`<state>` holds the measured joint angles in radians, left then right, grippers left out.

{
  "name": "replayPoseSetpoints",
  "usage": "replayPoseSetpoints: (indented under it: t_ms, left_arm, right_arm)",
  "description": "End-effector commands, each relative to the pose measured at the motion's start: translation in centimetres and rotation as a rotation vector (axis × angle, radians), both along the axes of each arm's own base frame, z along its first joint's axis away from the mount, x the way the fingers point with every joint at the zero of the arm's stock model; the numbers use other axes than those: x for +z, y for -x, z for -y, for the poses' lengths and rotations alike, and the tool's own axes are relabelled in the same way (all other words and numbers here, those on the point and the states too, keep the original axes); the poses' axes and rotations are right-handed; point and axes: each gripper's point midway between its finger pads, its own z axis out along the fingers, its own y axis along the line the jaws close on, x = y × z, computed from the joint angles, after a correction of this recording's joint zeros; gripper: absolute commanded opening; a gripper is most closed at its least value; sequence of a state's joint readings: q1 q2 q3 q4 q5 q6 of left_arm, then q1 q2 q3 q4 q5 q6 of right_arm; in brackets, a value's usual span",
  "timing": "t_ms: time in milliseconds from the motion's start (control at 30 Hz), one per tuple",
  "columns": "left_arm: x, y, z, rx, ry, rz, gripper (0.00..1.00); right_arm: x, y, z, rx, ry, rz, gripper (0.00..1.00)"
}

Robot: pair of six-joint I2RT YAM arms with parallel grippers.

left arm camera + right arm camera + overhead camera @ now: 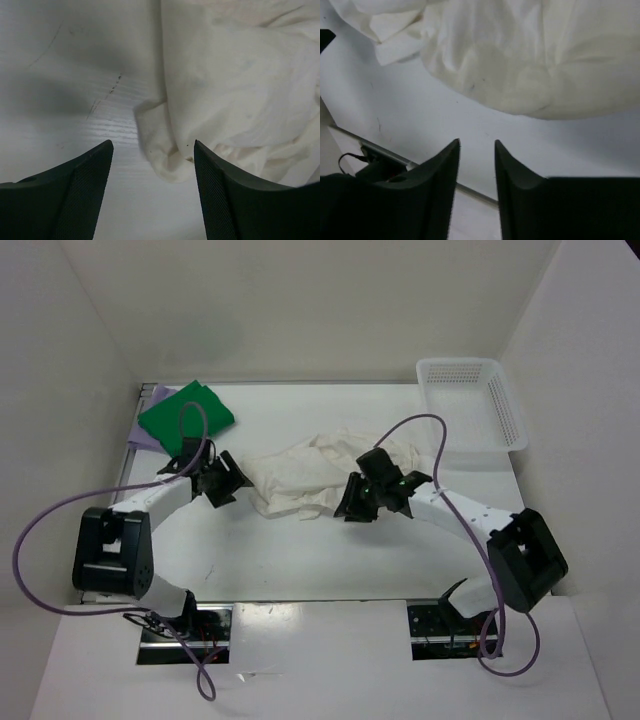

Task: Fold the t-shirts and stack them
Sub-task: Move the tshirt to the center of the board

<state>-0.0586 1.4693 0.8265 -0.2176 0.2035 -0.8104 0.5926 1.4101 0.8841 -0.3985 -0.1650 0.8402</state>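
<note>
The white shirt (pixel 300 475) is seen crumpled and unfolded near the middle of the table (pixel 300 560), spread loosely from the left gripper (pixel 222 482) across to the right gripper (pixel 362 498). The green shirt (pixel 185 415) is found folded at the far left corner, laid on top of the lavender shirt (pixel 158 393), of which only the edges are shown. The basket (pixel 508 420) is placed at the far right corner, just beyond the white shirt.

In the left wrist view, the left gripper (pixel 152 145) is held spread wide over the table (pixel 75 100). A rounded corner of the white shirt (pixel 240 90) is seen lying in the gap near the right-hand finger; no cloth is pinched, and whether the finger touches the cloth cannot be told.

In the right wrist view, the right gripper (pixel 476 144) is shown with its fingers drawn near each other, a narrow gap being left between them. Nothing is held in that gap; only bare table (pixel 420 115) is seen through it. The bunched white shirt (pixel 530 60) is seen just past the fingertips.
</note>
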Motion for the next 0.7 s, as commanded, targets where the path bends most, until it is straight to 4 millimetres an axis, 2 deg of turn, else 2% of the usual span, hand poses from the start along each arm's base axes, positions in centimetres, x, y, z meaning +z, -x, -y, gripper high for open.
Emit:
replayPoseSetpoints:
  t_ms: [0, 33, 67, 100, 133, 167, 233, 300, 367, 400, 433, 533, 567, 667]
  left_arm:
    - [-1.5, -1.2, 1.0, 0.014, -0.006, -0.007, 0.73]
    - [-1.8, -1.5, 1.0, 0.014, -0.005, -0.007, 0.73]
    - [-2.6, -1.6, 1.5, 0.009, -0.003, -0.032, 0.73]
    - [-2.8, -2.0, 1.6, 0.009, -0.003, -0.031, 0.74]
    - [-2.7, -2.6, 2.1, -0.003, -0.002, -0.026, 0.74]
    - [-3.7, -2.7, 2.6, -0.015, -0.005, -0.046, 0.74]
    - [-4.3, -3.2, 3.0, -0.025, -0.006, -0.053, 0.74]
    - [-4.8, -3.8, 3.3, -0.022, 0.008, -0.058, 0.70]
    - [-4.3, -4.9, 4.1, -0.032, 0.026, -0.036, 0.63]
    - [-4.0, -5.2, 4.1, -0.032, 0.028, -0.027, 0.54]
    - [-4.0, -5.3, 4.5, -0.041, 0.028, -0.025, 0.51]
    - [-3.5, -5.9, 4.6, -0.035, 0.036, -0.007, 0.43]
    - [-3.1, -6.1, 4.5, -0.022, 0.036, 0.002, 0.39]
    - [-1.4, -7.4, 4.6, -0.016, 0.034, 0.045, 0.31]
  right_arm:
    - [0.6, -1.2, -1.9, -0.045, -0.022, 0.048, 0.50]
    - [1.2, -1.3, -2.7, -0.032, -0.023, 0.067, 0.64]
    - [1.5, -1.7, -2.8, -0.039, -0.022, 0.079, 0.70]
    - [1.1, -1.7, -2.8, -0.039, -0.015, 0.071, 0.72]
    - [1.6, -1.9, -3.0, -0.049, -0.029, 0.074, 0.74]
    - [1.7, -1.9, -3.1, -0.061, -0.036, 0.067, 0.76]
    - [0.8, -1.6, -2.9, -0.079, -0.029, 0.036, 0.78]
    - [-0.5, -1.1, -1.9, -0.119, 0.007, 0.002, 0.78]
    - [-0.9, -0.9, -1.2, -0.148, 0.031, -0.006, 0.78]
    - [-1.7, -0.6, -0.5, -0.174, 0.059, -0.022, 0.78]
    - [-2.1, -0.1, -0.1, -0.174, 0.066, -0.030, 0.78]
    - [-3.6, -1.0, 2.3, -0.252, 0.069, -0.060, 0.78]
    - [-3.9, -1.9, 3.1, -0.277, 0.065, -0.049, 0.77]
    - [-4.9, -2.9, 3.5, -0.277, 0.093, -0.060, 0.67]
